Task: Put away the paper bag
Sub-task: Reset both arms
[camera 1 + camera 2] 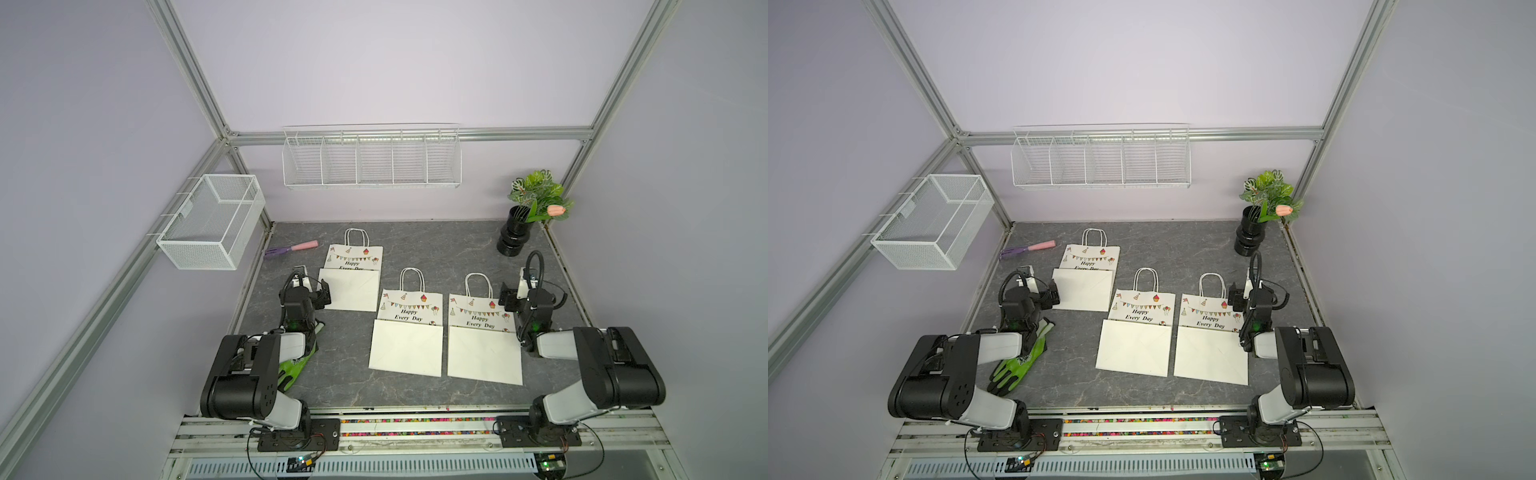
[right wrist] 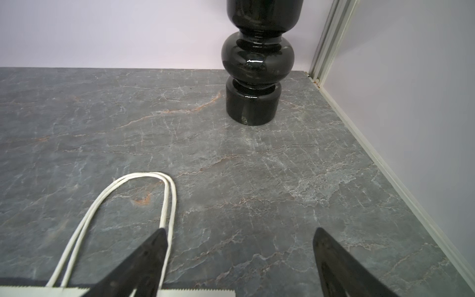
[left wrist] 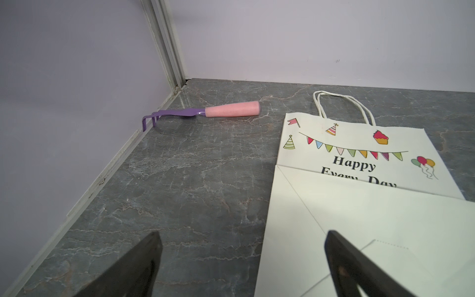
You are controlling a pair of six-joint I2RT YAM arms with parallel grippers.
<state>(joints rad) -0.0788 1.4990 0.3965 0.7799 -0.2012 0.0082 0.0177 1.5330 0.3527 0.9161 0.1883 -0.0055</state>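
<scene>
Left gripper (image 3: 241, 234) and right gripper (image 2: 239, 231) low over table (image 1: 415, 241), fingers apart, both empty.
Three bags flat: bag 1 (image 1: 484, 345) nearest the vase (image 1: 515, 235), its handle (image 2: 144, 174) at a right-gripper finger; bag 2 (image 1: 409, 336) next out; bag 3 (image 1: 351, 286) farthest, edge at a left-gripper finger. Rake (image 1: 293, 248) beyond bag 3.

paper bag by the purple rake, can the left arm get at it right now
Probably yes: the left gripper is open right at the edge of that paper bag, and nothing lies between them; the rake sits well clear.
</scene>
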